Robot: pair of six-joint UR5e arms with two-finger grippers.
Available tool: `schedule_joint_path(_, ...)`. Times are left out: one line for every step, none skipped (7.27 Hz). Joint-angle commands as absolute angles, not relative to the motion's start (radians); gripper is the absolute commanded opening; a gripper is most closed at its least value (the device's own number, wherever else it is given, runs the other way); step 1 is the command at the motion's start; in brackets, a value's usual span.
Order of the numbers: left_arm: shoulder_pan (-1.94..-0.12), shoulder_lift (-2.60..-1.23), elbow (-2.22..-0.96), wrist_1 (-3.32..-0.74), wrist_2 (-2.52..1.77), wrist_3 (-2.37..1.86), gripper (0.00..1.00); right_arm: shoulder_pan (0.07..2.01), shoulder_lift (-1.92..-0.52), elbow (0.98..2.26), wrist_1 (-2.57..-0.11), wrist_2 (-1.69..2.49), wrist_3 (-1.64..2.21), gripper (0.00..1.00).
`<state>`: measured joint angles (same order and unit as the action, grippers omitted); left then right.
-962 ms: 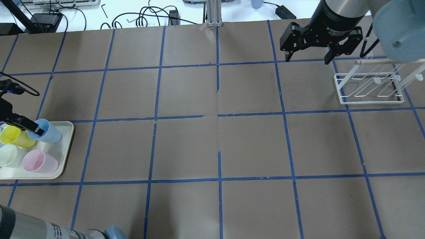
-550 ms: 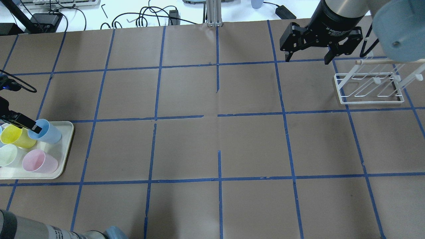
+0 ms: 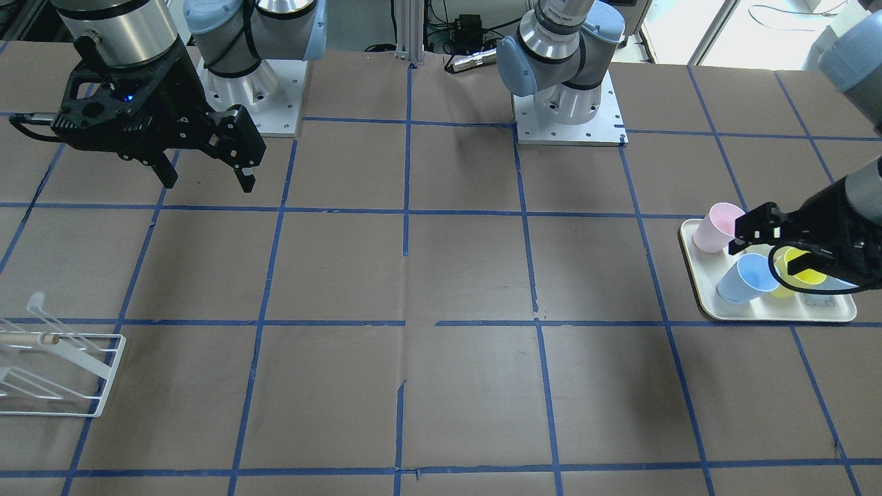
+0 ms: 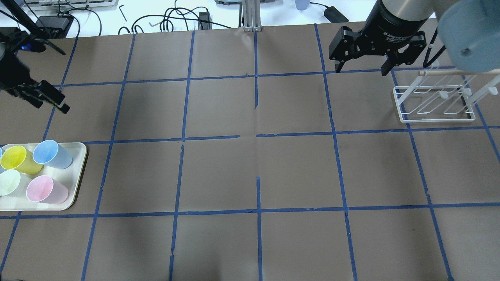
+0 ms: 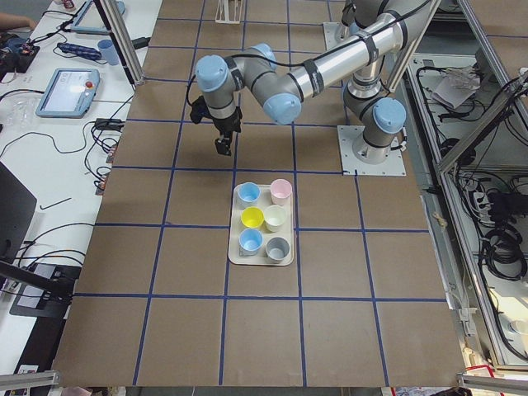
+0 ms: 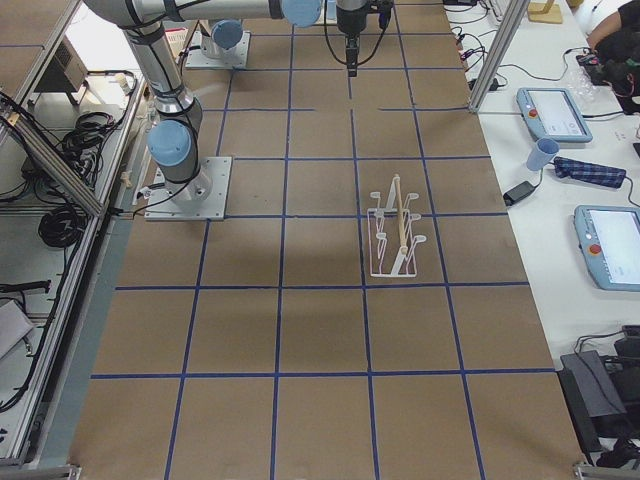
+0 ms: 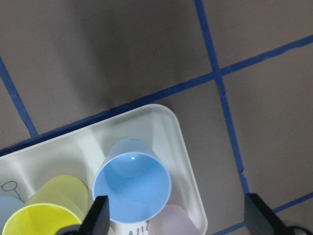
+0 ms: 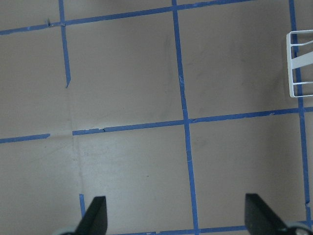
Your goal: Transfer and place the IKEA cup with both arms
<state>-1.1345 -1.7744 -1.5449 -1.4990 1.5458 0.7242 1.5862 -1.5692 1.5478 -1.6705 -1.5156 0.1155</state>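
Note:
The pale blue IKEA cup (image 4: pixel 51 153) stands upright at the tray's far right corner; it also shows in the front view (image 3: pixel 745 277), the left side view (image 5: pixel 249 192) and the left wrist view (image 7: pixel 132 186). My left gripper (image 4: pixel 49 104) is open and empty, raised above the tray (image 4: pixel 76 177). In its wrist view the left gripper (image 7: pixel 178 215) has the cup low between its spread fingers. My right gripper (image 4: pixel 361 71) is open and empty, hanging over the far right of the table beside the rack; it also shows in the front view (image 3: pixel 207 184).
The cream tray also holds a yellow cup (image 4: pixel 19 159), a pink cup (image 4: pixel 47 189), a pale green cup (image 4: pixel 8 182), a brighter blue cup (image 5: pixel 251 240) and a grey cup (image 5: pixel 277 247). A white wire rack (image 4: pixel 433 105) stands at the right. Brown paper with blue tape lines covers the table.
My left gripper has lifted off the pale blue cup's rim and risen above the tray, leaving the cup standing there. The right arm has not moved.

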Motion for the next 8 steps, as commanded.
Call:
schedule_joint_path(-1.344, -1.700, -1.539, -1.516, 1.545, 0.442, 1.00, 1.586, -1.569, 1.548, -1.671, -1.516, 0.115, 1.00)
schedule_joint_path(-1.426, -1.669, -1.545, -1.517, 1.548, 0.310, 1.00, 1.586, -1.568, 1.548, -1.671, -1.516, 0.115, 1.00)
schedule_joint_path(-1.495, -1.637, -1.554, -1.519, 1.552, 0.205, 1.00, 1.586, -1.569, 1.551, -1.672, -1.516, 0.117, 1.00)
schedule_joint_path(-1.540, -1.605, -1.557, -1.554, 1.557, 0.148, 1.00, 1.586, -1.569, 1.551, -1.674, -1.516, 0.117, 1.00)
schedule_joint_path(-1.555, -1.576, -1.551, -1.558, 1.559, 0.093, 1.00, 1.586, -1.569, 1.554, -1.674, -1.516, 0.117, 1.00)
schedule_joint_path(-1.554, -1.566, -1.566, -1.568, 1.559, 0.095, 1.00, 1.586, -1.571, 1.555, -1.680, -1.516, 0.117, 1.00)
schedule_joint_path(-1.548, -1.565, -1.563, -1.565, 1.559, 0.094, 1.00, 1.586, -1.571, 1.555, -1.680, -1.516, 0.117, 1.00)
schedule_joint_path(-1.543, -1.562, -1.565, -1.587, 1.559, 0.094, 1.00, 1.586, -1.571, 1.555, -1.680, -1.516, 0.117, 1.00)
